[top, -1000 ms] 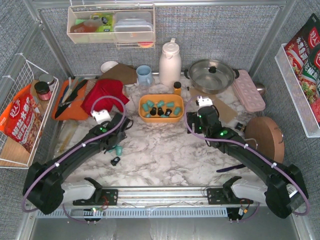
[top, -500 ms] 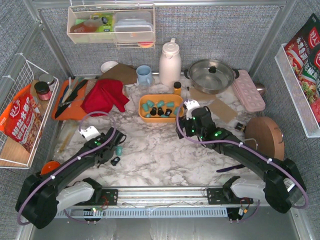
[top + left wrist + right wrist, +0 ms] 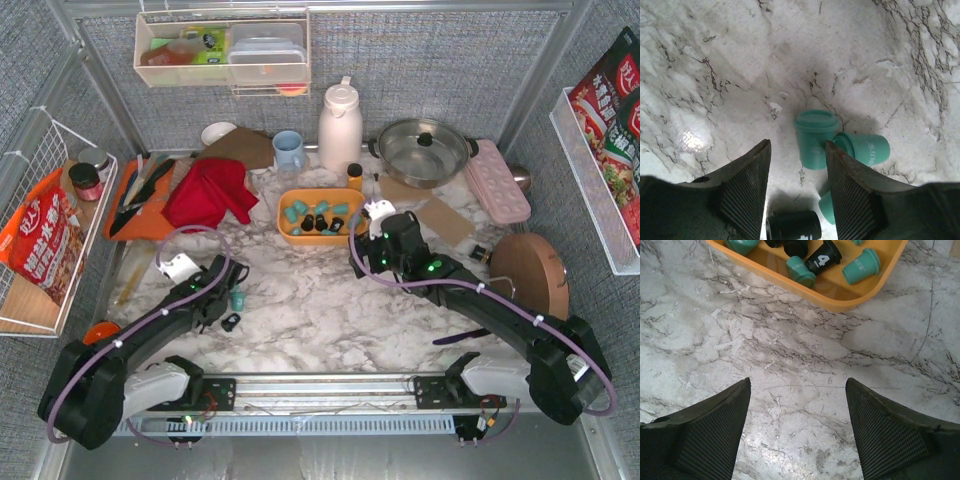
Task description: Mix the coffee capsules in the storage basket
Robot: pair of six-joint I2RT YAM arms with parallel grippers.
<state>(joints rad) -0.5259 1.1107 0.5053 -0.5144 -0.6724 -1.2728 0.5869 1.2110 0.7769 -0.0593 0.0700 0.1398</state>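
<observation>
Seem light, stiff, slick: coffee capsules (image 3: 815,137) just ahead of spread, empty left gripper (image 3: 797,145). Best pinched across tapered sides. Likewise spread: right gripper (image 3: 798,382), storage basket (image 3: 830,296) ahead.

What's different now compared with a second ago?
The left arm drew back toward its base, putting the left gripper near the loose capsules on the table, jaws narrowing. The right arm swung left, bringing the right gripper closer to the storage basket. Nothing was grabbed or released; basket and capsules stayed put.
</observation>
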